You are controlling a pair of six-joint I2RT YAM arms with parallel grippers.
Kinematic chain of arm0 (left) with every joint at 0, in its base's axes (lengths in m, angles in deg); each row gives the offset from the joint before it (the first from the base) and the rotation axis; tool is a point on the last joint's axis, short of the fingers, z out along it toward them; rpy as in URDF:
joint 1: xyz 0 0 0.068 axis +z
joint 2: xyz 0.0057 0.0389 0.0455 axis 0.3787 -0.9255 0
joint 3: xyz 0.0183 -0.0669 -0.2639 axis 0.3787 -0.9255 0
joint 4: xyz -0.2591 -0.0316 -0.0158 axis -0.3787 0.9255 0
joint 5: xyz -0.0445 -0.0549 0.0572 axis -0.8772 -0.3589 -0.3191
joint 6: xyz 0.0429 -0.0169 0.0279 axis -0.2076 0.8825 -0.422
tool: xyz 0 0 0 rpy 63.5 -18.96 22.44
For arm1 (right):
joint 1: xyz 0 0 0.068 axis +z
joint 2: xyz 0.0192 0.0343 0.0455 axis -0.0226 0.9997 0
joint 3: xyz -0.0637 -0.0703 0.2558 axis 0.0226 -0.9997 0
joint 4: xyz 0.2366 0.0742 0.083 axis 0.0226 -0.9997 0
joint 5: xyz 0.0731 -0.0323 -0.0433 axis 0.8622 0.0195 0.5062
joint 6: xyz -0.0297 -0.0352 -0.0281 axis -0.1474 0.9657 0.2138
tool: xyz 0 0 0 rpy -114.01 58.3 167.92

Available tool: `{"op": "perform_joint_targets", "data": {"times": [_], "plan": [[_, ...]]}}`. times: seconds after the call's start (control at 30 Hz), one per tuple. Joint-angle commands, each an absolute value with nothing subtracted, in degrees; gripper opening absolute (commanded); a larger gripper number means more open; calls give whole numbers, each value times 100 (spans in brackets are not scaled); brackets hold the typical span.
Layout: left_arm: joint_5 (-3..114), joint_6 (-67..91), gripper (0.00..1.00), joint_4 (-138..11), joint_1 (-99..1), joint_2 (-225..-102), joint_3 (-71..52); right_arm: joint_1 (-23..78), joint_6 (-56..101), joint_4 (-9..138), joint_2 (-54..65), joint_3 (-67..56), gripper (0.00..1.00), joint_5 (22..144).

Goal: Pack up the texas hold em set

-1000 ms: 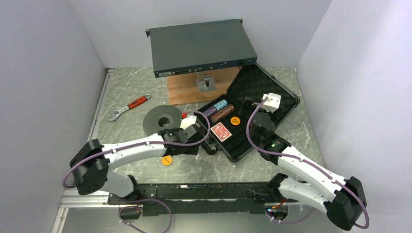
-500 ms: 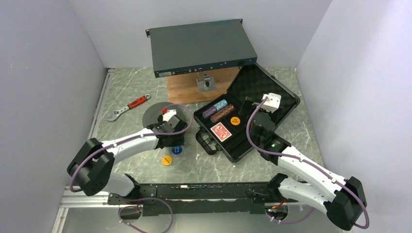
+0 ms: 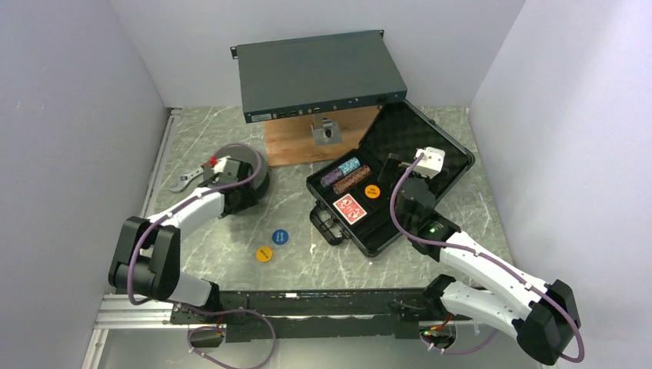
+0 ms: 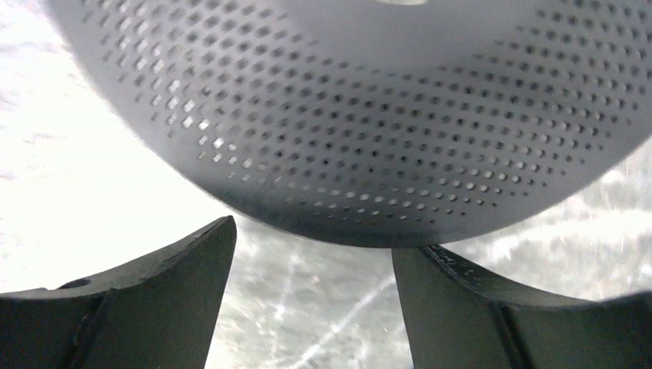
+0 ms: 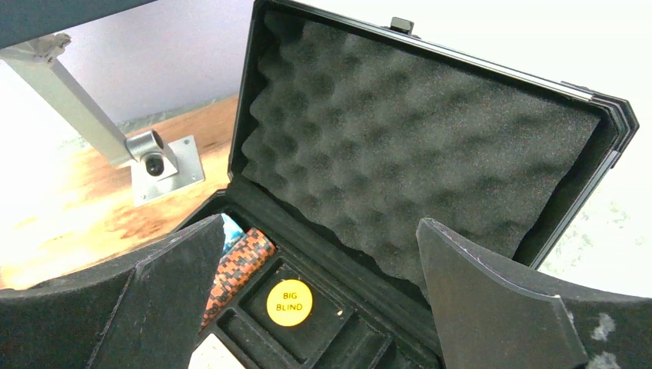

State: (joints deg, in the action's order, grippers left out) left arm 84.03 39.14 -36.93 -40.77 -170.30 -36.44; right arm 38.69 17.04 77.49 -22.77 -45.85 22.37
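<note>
At far left of the top view, places the wrench [image 3: 203, 171] just beside the spool [image 3: 255, 174], and the left gripper [image 3: 233, 178] right at that spool, spread open and holding nothing. Puts the perforated rim, in the left wrist view, directly ahead of the gap between the fingers [image 4: 154, 307]; cannot tell contact from a near miss. Risks pinching the spool, no part of the set, or shoving it into the wrench. Lower and further right, finds the blue disc [image 3: 280, 236] and yellow disc [image 3: 264, 253] loose on the table [image 3: 338, 265], near each other, apart from the case [image 3: 369, 246] and well apart from the left gripper. Calls for a swing back across the frame, with some chance of brushing a disc aside with the forearm; looks thin and flat enough to slip from a pinch. Right of centre, shows the case open, with chips [image 3: 346, 175], deck [image 3: 350, 208] and orange disc [image 3: 372, 191] seated in the tray. Further right, holds the right gripper [image 3: 394, 165] over the tray, wide open and empty, facing the foam lid [image 5: 415, 154]. Could nudge the case or tip the lid if lowered carelessly. Would strand two discs outside if shut now.
</note>
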Motion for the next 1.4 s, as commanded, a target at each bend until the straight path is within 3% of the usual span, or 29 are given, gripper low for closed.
{"op": "perform_joint_targets", "data": {"times": [0.0, 0.17, 0.47, 0.77, 0.97, 1.37], "plan": [[8167, 3553, 81, -4158, -3022, -16782, -3543, 3843, 1629, 7768, -2280, -4415, 100, 2305], [7749, 3348, 85, -4229, -2108, -16640, -3441, 3843, 1660, 7761, -2321, -4421, 100, 2292], [7247, 3186, 83, -4074, -2184, -15411, -4147, 3843, 1612, 7752, -2208, -4386, 100, 2338], [7186, 2887, 78, -4168, -4074, -14913, -4535, 3842, 1611, 7752, -2208, -4390, 100, 2367], [6626, 2523, 77, -4590, -4833, -15389, -4545, 3840, 1600, 7732, -2239, -4390, 100, 2361], [7349, 2539, 74, -4085, -6261, -16462, -3983, 3843, 1611, 7759, -2285, -4418, 100, 2353]]}}
